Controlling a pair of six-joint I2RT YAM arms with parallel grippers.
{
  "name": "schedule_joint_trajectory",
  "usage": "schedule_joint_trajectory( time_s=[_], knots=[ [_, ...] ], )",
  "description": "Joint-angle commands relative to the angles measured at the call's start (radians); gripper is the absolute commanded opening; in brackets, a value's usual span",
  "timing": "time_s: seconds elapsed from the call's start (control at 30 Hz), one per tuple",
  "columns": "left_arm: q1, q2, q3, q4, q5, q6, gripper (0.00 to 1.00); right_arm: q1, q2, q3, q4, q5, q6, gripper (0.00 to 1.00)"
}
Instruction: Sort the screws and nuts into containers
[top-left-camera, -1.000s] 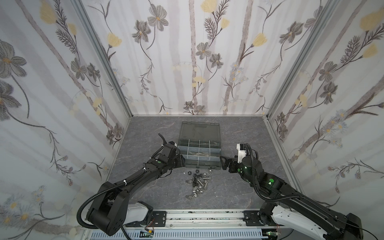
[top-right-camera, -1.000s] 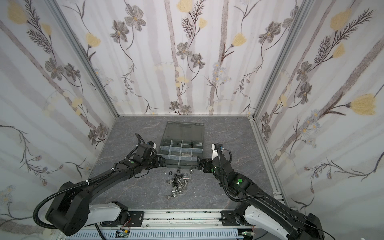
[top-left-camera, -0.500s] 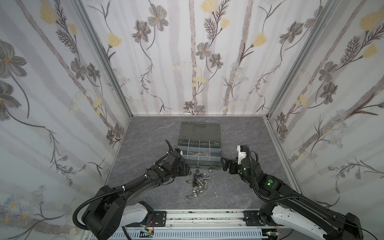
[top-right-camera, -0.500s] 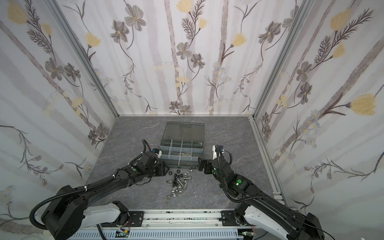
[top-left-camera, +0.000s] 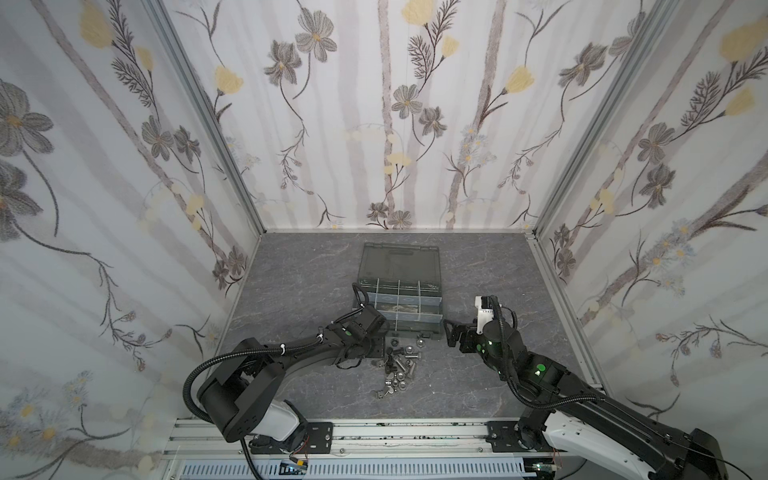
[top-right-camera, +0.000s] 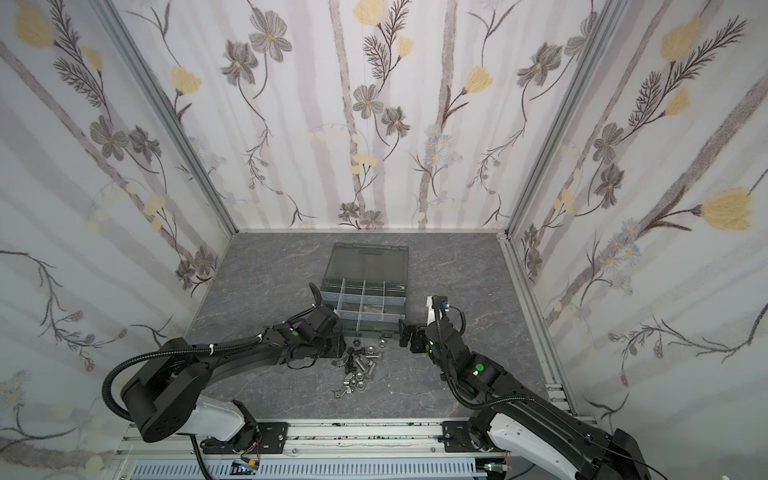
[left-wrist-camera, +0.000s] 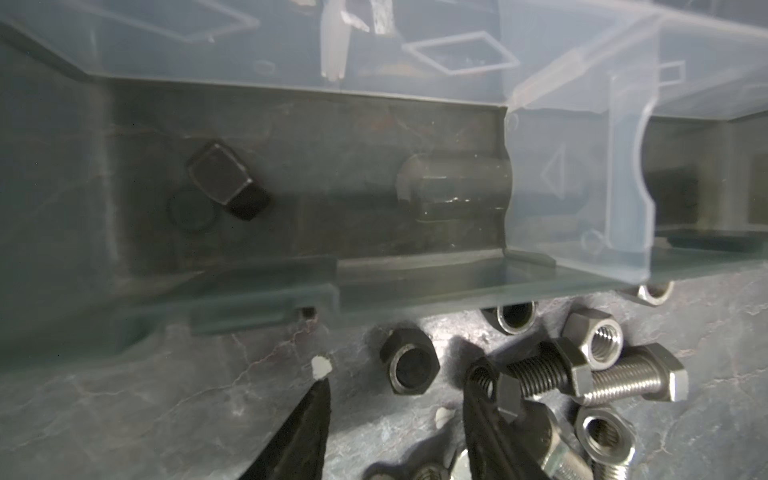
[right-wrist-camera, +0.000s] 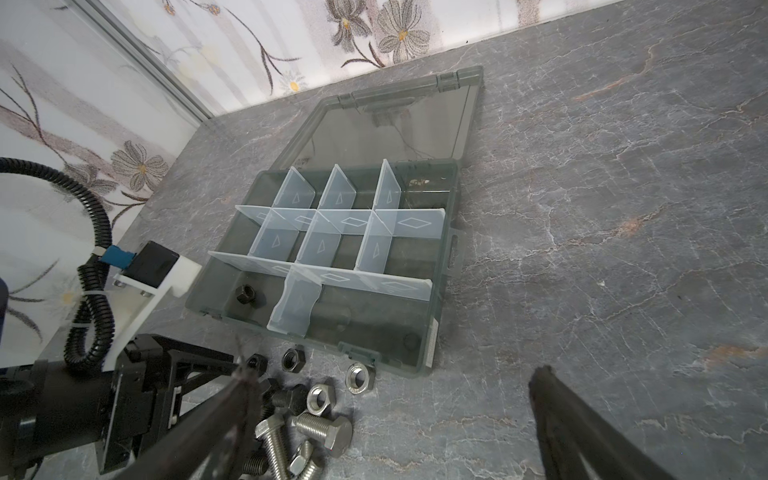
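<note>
The screws and nuts lie in a loose pile on the grey floor, just in front of the organiser case, whose lid is laid back. One black nut sits in the front-left container. My left gripper is low at the pile's far-left edge, open with nothing between its fingers. A black nut lies just beyond its tips. My right gripper hovers wide open beside the case's front-right corner, holding nothing.
Pale dividers split the case into small compartments. The open lid lies flat behind it. A small white fleck rests at my left fingertip. Flowered walls close in the floor on three sides, and a rail runs along the front.
My left gripper has drawn back from the case's front-left compartment and come down to the pile's edge. The right arm has hardly moved.
</note>
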Motion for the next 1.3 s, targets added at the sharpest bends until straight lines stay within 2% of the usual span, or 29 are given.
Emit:
schedule_joint_trajectory(
  time_s=[0.0, 0.37, 0.43, 0.5, 0.67, 1.0, 1.27],
  knots=[
    [-0.020, 0.028, 0.030, -0.044, -0.069, -0.029, 0.54, 0.001, -0.003, -0.008, 0.070, -0.017, -0.010, 1.00],
    [-0.034, 0.109, 0.080, -0.077, -0.120, -0.086, 0.54, 0.001, -0.044, -0.053, 0.090, -0.035, -0.008, 1.00],
    [-0.033, 0.121, 0.087, -0.077, -0.120, -0.085, 0.43, 0.001, -0.060, -0.071, 0.103, -0.036, 0.000, 1.00],
    [-0.033, 0.135, 0.092, -0.077, -0.117, -0.083, 0.37, 0.001, -0.075, -0.085, 0.107, -0.037, 0.001, 1.00],
    [-0.035, 0.156, 0.086, -0.077, -0.102, -0.089, 0.36, -0.001, -0.099, -0.099, 0.095, -0.036, 0.001, 1.00],
    [-0.036, 0.115, 0.030, -0.082, -0.090, -0.090, 0.23, -0.005, -0.112, -0.107, 0.087, -0.030, 0.006, 1.00],
    [-0.036, 0.070, -0.001, -0.086, -0.087, -0.091, 0.20, -0.007, -0.103, -0.107, 0.091, -0.033, 0.010, 1.00]
  ],
)
